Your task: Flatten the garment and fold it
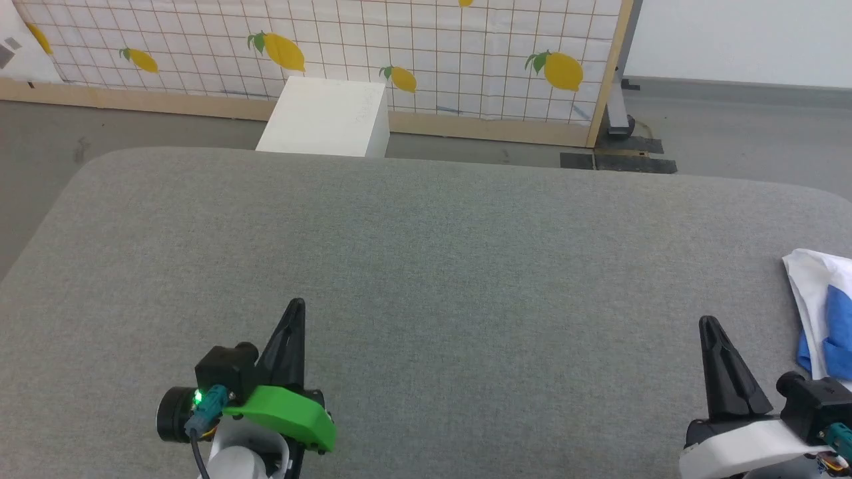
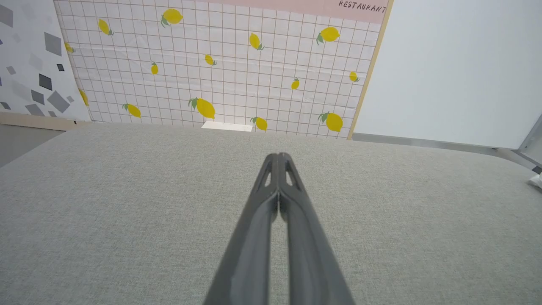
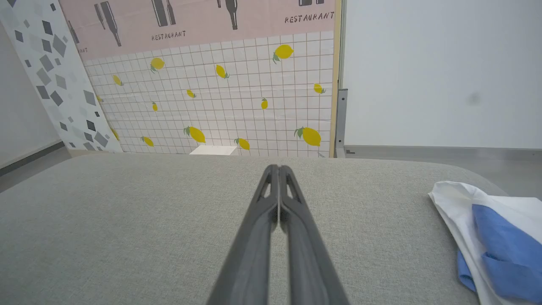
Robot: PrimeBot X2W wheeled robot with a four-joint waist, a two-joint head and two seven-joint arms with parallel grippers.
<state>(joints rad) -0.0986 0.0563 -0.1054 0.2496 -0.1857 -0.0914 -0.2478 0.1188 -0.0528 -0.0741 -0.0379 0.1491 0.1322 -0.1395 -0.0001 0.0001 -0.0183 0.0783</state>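
The wide grey bench [image 1: 426, 253] has the garment [image 1: 822, 313] bunched at its right edge, seemingly waiting to be dragged centre. Right gripper [image 1: 707, 322] beside it and left gripper [image 1: 297, 307] are both pinched closed, holding nothing.

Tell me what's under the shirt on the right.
The white and blue shirt lies bunched on the grey fabric-covered surface, which shows along its visible edge. Whether anything else lies beneath its folds is hidden.
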